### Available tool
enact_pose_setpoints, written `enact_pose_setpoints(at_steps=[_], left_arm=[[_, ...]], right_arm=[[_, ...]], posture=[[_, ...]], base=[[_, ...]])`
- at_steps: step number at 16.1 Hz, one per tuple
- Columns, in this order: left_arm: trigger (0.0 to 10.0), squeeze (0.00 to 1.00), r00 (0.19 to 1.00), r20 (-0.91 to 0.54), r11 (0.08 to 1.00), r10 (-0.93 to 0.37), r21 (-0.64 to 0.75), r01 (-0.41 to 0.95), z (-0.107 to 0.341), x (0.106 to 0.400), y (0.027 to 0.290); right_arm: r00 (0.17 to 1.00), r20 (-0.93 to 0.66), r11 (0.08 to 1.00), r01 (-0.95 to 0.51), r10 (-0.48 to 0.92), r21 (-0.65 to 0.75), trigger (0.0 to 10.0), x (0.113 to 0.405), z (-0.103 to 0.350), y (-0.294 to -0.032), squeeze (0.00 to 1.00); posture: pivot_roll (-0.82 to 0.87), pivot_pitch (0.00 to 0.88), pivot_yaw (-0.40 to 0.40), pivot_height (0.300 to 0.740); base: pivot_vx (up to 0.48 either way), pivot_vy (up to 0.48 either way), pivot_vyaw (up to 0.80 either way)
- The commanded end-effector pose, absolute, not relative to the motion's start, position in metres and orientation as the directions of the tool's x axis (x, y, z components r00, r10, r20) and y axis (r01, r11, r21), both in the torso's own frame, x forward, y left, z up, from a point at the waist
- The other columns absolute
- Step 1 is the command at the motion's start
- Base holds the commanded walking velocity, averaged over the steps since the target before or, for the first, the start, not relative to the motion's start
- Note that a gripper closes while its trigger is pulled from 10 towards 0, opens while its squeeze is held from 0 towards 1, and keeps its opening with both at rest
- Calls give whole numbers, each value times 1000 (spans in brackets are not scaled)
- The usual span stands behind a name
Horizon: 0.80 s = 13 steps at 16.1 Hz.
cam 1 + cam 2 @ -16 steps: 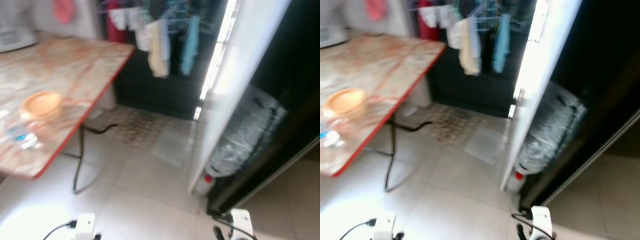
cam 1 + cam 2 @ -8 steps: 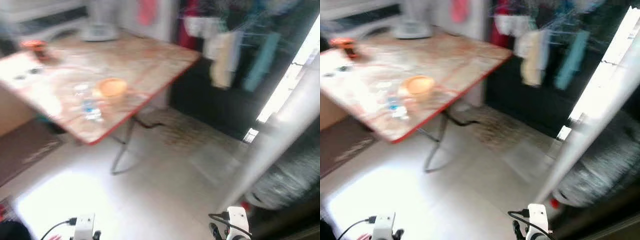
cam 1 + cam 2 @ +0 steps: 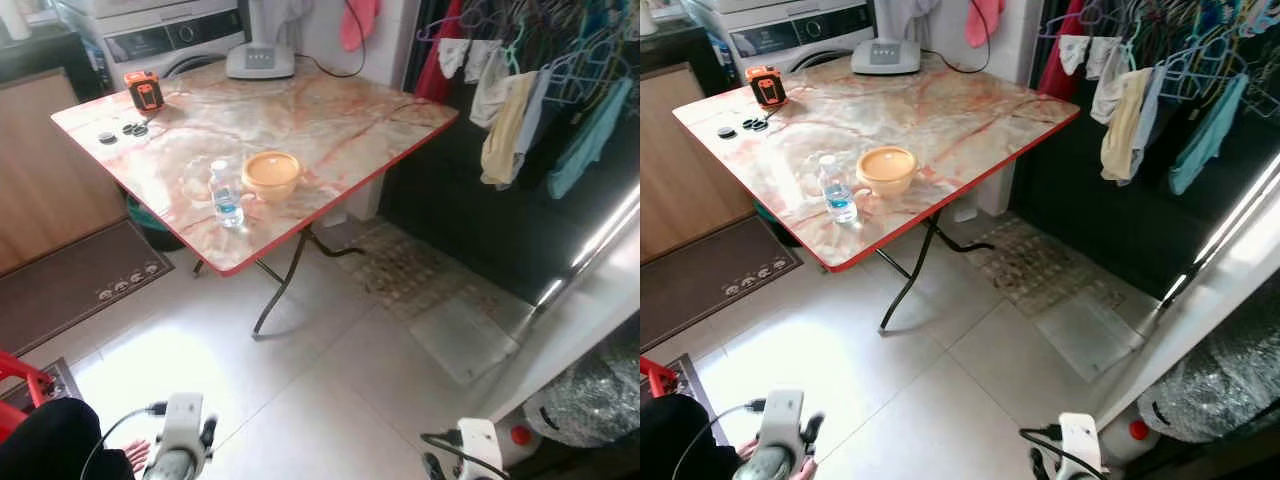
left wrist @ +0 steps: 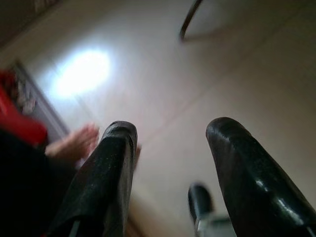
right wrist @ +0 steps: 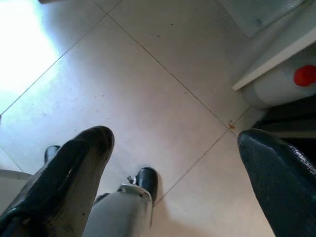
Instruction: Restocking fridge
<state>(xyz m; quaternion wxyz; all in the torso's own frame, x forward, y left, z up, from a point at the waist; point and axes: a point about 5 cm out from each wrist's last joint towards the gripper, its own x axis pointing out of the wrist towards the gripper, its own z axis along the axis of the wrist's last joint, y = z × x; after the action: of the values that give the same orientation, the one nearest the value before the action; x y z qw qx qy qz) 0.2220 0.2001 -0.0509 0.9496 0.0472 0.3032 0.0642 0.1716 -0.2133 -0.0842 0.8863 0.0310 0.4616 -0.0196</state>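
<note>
- A folding table (image 3: 330,120) with a marble-pattern top and red edge stands at far left on the tiled floor (image 3: 330,390).
- Near its front edge, a small water bottle (image 3: 226,195) stands upright just left of an orange bowl (image 3: 271,173).
- Farther back on the table: an orange device (image 3: 144,91) and a white appliance (image 3: 259,61).
- The left gripper (image 4: 170,133) hangs low over the floor, fingers spread and empty.
- The right gripper (image 5: 173,143) also hangs low, fingers wide apart, holding nothing.
- A white panel stands at right; a white jug with a red cap (image 5: 291,81) sits near its foot.
- Clothes (image 3: 520,110) hang on a rack at far right.
</note>
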Motion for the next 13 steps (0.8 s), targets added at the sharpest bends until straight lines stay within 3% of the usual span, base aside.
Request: enact_pose_setpoints(at_steps=[1,7,13], left_arm=[[10000,0,848,-501,984,172,119,-130,-42,230,202],[10000,0,985,-122,982,124,158,-104,17,261,195],[10000,0,971,232,976,53,193,-99,101,259,184]], right_arm=[[572,-821,998,56,-8,30,10000,171,-84,-214,0],[566,-824,999,48,-9,23,10000,171,-84,-216,0],[563,-826,999,37,-12,11,10000,171,-83,-220,0]], posture=[[-94,0,-18,740],[-83,0,-26,740],[-75,12,-44,740]], base=[[0,0,0],[0,0,0],[0,0,0]])
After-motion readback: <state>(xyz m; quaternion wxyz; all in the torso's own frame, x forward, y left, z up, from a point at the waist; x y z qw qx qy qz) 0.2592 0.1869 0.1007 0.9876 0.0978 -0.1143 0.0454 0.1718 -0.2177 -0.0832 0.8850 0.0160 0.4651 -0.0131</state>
